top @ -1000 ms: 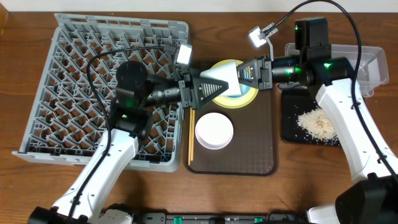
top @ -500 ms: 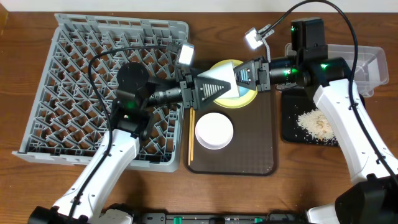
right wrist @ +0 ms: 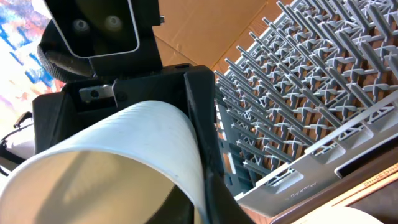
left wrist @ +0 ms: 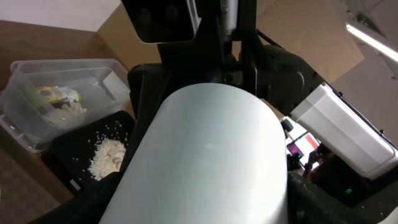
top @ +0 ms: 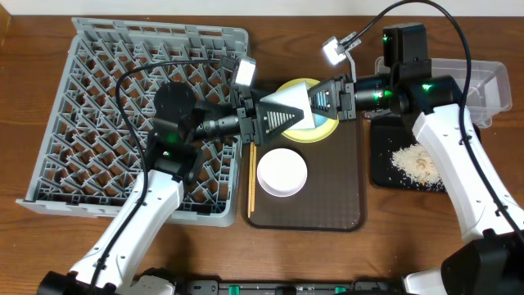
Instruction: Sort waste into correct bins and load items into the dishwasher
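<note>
Overhead, the white cup (top: pixel 286 111) has barely shifted.

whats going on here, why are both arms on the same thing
The two arms meet above the yellow plate with a white cup between them, in what looks like a handover. The left gripper is clamped around the cup's body. The right gripper is at its rim, and whether it has let go cannot be told. The grey dish rack lies by the left arm. A white bowl waits on the brown tray, and rice scraps sit in the black tray.
</note>
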Controlling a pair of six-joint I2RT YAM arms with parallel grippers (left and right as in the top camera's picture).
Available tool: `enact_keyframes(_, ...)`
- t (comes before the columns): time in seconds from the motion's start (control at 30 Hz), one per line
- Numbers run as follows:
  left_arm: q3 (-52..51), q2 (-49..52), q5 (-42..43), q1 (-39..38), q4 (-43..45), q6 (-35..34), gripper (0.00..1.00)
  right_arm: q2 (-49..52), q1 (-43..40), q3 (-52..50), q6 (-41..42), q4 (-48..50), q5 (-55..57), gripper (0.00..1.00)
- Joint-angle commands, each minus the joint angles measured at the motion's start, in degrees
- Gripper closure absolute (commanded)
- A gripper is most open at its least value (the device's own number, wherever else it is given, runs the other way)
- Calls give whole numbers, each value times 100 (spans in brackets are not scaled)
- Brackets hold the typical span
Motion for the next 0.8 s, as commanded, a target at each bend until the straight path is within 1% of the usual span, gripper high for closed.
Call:
enact_keyframes(0.0,72,28,-46,-94,81,385,67,31,192,-2,37,-50,72,85)
enact_keyframes(0.1,72,28,-48,-94,-175,599,73,31,166,-2,39,-52,184,76)
enact_keyframes(0.13,72,28,-48,-92,-297,726,74,31,151,-2,39,-57,254,75)
enact_keyframes(0.17,72,28,-92,-81,-581,951,78,31,114,-2,42,-63,323,72)
enact_keyframes(0.23,72,28,-249,-35,-979,1167,85,31,42,-2,39,-101,463,68)
enact_keyframes(0.27,72,28,-328,4,-1113,1257,86,31,2,-2,39,-133,551,66)
enact_keyframes(0.4,72,28,-549,214,-1517,1504,92,31,-173,-2,37,-247,914,63)
enact_keyframes(0.53,72,26,-544,455,-1552,1567,94,31,-304,-2,33,-498,1620,56)
enact_keyframes(0.63,72,26,-542,643,-1626,1624,94,31,-376,-2,-55,-811,2374,56)
enact_keyframes(0.77,74,17,-549,925,-2124,2011,94,28,-479,0,-210,-1088,3056,55)
